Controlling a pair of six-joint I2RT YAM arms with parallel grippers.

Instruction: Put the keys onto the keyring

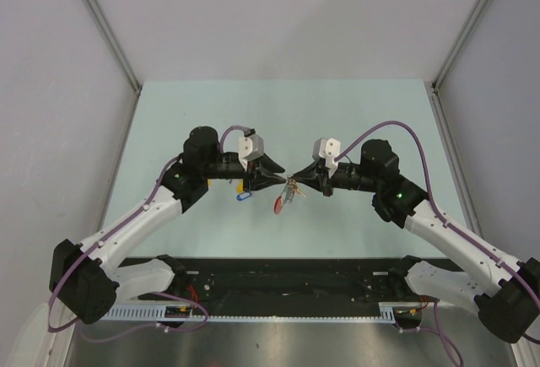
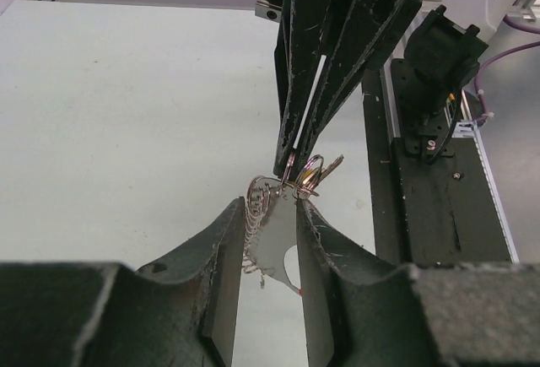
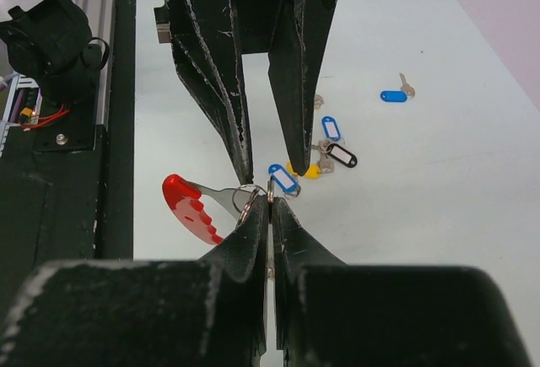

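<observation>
Seen from above, your right gripper [image 1: 298, 183] is clenched on the metal side of the keyring [image 1: 278, 205], its red arc hanging toward 7 o'clock, while the left gripper [image 1: 283, 179] meets it from 9 o'clock, jaws part-way apart around the links, and you cannot tell whether they grip.

A keyring [image 3: 190, 207] with a red plastic arc and silvery metal. Keys [image 3: 332, 128] are silver with blue, yellow and black tags, some white-labelled. The surface [image 1: 211, 105] is pale green.
</observation>
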